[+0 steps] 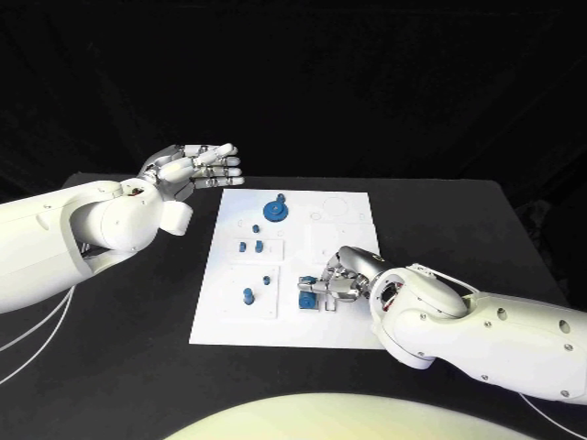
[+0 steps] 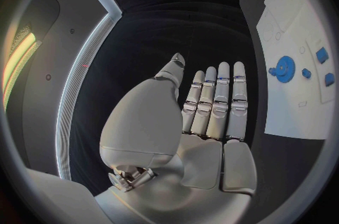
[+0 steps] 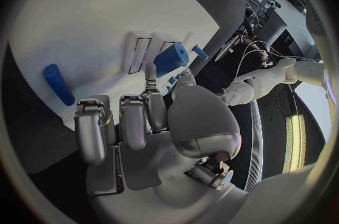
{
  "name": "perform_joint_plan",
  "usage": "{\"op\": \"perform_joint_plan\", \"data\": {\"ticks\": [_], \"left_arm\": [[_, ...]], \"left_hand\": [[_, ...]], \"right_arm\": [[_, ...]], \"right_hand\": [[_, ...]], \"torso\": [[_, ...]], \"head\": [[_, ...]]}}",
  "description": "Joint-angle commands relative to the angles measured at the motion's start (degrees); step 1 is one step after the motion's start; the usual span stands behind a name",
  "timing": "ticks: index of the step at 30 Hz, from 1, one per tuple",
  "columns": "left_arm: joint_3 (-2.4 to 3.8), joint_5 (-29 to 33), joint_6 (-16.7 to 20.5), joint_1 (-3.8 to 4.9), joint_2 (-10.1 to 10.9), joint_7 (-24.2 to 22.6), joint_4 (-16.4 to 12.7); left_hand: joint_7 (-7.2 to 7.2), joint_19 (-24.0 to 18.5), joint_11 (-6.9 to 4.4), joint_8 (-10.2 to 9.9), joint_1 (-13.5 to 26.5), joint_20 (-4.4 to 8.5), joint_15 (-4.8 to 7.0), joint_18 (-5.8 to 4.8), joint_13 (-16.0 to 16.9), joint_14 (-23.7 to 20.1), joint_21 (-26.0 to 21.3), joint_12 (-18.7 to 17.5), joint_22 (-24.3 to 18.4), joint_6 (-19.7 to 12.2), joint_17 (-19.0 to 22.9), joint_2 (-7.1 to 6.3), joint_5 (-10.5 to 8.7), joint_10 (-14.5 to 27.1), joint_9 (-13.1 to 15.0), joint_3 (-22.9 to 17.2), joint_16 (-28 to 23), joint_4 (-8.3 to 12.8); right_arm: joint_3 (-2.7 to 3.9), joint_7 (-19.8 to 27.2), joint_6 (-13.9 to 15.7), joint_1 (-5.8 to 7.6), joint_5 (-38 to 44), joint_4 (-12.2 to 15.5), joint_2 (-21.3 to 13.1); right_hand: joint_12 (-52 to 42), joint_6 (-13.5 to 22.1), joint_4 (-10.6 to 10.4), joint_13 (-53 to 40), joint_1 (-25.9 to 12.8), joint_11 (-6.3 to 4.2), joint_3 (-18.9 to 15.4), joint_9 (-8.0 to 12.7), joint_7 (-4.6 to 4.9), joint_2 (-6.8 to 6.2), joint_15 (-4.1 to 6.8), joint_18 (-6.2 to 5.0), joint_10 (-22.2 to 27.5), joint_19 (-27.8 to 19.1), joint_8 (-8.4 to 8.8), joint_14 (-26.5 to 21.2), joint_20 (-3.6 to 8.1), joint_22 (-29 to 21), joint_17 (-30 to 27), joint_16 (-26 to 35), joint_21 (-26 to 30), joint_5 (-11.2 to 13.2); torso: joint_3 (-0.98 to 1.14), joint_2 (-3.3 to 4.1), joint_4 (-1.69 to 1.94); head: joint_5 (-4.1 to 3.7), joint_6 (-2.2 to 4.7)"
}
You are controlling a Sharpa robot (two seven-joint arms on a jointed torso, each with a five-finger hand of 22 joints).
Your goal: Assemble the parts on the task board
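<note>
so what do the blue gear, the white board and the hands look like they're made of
The blue gear looks like matte plastic, maybe printed: flat even colour, no glints. The board seems a smooth white plastic or coated sheet, thin, with faint outlines. The left hand looks like matte white plastic, the right hand like brushed silver metal or metallic-finished plastic, with soft highlights.

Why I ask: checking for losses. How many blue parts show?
8: a gear at the far end, a small piece just nearer, a pair mid-board, two pegs nearer still, another pair by the right hand, which may hide more.
</note>
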State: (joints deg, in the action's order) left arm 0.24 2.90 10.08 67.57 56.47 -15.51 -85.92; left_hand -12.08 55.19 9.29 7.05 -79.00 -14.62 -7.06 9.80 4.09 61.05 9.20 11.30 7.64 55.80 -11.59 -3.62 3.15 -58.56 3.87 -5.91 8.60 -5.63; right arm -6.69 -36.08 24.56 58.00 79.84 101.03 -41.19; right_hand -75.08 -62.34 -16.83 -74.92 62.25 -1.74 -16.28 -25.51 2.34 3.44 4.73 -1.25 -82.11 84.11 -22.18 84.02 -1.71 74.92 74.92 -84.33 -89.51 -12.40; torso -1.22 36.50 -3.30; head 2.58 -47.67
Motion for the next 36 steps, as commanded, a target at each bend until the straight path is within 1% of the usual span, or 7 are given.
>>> {"op": "perform_joint_plan", "data": {"ticks": [1,10,14,20,23,28,36], "left_arm": [[0.04,0.2,-1.0,0.05,0.0,-0.1,-0.2],[0.03,0.2,-1.1,0.04,0.0,0.0,-0.1],[0.03,0.2,-1.1,0.04,0.0,0.0,-0.1],[0.01,0.2,-1.1,0.04,0.1,0.1,0.0],[0.01,0.2,-1.2,0.04,0.1,0.1,0.0],[0.00,0.2,-1.3,0.04,-0.1,0.1,0.0],[-0.01,0.2,-1.2,0.03,-0.1,0.1,0.1]], "left_hand": [[-0.38,0.3,0.12,-0.2,-0.4,0.02,-0.04,0.78,-0.1,0.5,-0.3,-0.3,-0.1,0.0,0.1,0.11,-0.32,-0.4,-0.1,0.3,-0.1,0.1],[-0.38,0.3,0.13,-0.2,-0.4,0.02,-0.04,0.78,-0.1,0.5,-0.3,-0.3,-0.1,0.0,0.1,0.13,-0.32,-0.4,-0.1,0.3,-0.1,0.1],[-0.38,0.3,0.13,-0.2,-0.4,0.02,-0.04,0.78,-0.1,0.5,-0.3,-0.3,-0.1,0.0,0.1,0.13,-0.32,-0.4,-0.1,0.3,-0.1,0.1],[-0.38,0.3,0.13,-0.2,-0.4,0.02,-0.04,0.78,-0.1,0.5,-0.3,-0.3,-0.1,0.0,0.1,0.13,-0.32,-0.4,-0.1,0.3,-0.1,0.1],[-0.38,0.3,0.13,-0.2,-0.4,0.02,-0.04,0.78,-0.1,0.5,-0.3,-0.3,-0.1,0.0,0.1,0.13,-0.32,-0.4,-0.1,0.3,-0.1,0.1],[-0.38,0.3,0.13,-0.2,-0.4,0.02,-0.04,0.78,-0.1,0.5,-0.3,-0.3,-0.1,0.0,0.1,0.13,-0.32,-0.4,-0.1,0.3,-0.1,0.1],[-0.38,0.3,0.13,-0.2,-0.4,0.02,-0.04,0.78,-0.1,0.5,-0.3,-0.3,-0.1,0.0,0.1,0.13,-0.32,-0.4,-0.1,0.3,-0.1,0.1]], "right_arm": [[0.00,-1.2,-0.7,-0.06,3.6,0.3,-0.1],[0.00,-0.7,0.6,-0.09,5.2,1.7,-1.0],[0.00,0.8,1.2,-0.12,5.3,3.5,-2.3],[0.01,2.4,0.7,-0.13,5.0,5.9,-4.2],[0.01,2.5,0.2,-0.13,4.8,5.8,-4.3],[0.01,2.5,-0.8,-0.13,4.6,5.0,-3.9],[0.00,2.0,-2.1,-0.13,4.6,3.8,-3.0]], "right_hand": [[0.3,0.4,0.1,-2.2,-0.7,0.18,-0.5,-0.1,0.10,-0.30,0.29,1.08,-0.2,5.6,-0.30,3.9,0.27,14.8,4.5,0.0,0.3,0.5],[0.6,0.5,0.2,-2.1,-1.0,0.20,-0.7,-0.2,0.13,-0.52,0.25,1.05,-0.1,5.5,-0.36,3.9,0.25,14.8,4.5,0.1,0.4,1.2],[0.4,0.6,0.6,-2.4,1.1,0.18,-0.3,-0.3,0.09,-0.70,0.27,1.08,-0.3,5.6,-0.50,3.9,0.24,14.8,4.6,0.0,0.3,0.5],[0.2,0.7,2.0,-2.8,5.9,0.08,0.4,-0.6,0.00,-1.10,0.35,1.12,-0.5,5.6,-0.72,4.0,0.31,14.9,5.0,-0.2,0.1,-2.5],[0.1,0.7,2.2,-2.9,6.6,0.08,0.5,-0.6,-0.01,-1.11,0.36,1.14,-0.6,5.7,-0.74,4.0,0.31,14.9,5.1,-0.3,0.0,-2.6],[0.1,0.7,2.5,-2.9,7.4,0.07,0.7,-0.7,-0.01,-1.03,0.36,1.15,-0.6,5.7,-0.77,4.1,0.32,14.9,5.2,-0.3,0.0,-2.8],[0.0,0.7,3.3,-3.1,9.3,0.03,1.1,-0.8,-0.04,-0.77,0.39,1.17,-0.7,5.7,-0.83,4.1,0.34,15.0,5.3,-0.3,-0.1,-3.1]], "torso": [[0.03,0.00,0.00],[0.04,-0.01,0.10],[0.02,0.03,0.12],[-0.02,-0.05,-0.07],[-0.01,-0.04,-0.08],[-0.05,-0.03,0.21],[-0.05,0.02,0.18]], "head": [[-0.02,-0.02],[-0.15,0.01],[-0.04,0.05],[0.01,0.07],[-0.09,0.15],[-0.28,0.19],[-0.12,0.17]]}}
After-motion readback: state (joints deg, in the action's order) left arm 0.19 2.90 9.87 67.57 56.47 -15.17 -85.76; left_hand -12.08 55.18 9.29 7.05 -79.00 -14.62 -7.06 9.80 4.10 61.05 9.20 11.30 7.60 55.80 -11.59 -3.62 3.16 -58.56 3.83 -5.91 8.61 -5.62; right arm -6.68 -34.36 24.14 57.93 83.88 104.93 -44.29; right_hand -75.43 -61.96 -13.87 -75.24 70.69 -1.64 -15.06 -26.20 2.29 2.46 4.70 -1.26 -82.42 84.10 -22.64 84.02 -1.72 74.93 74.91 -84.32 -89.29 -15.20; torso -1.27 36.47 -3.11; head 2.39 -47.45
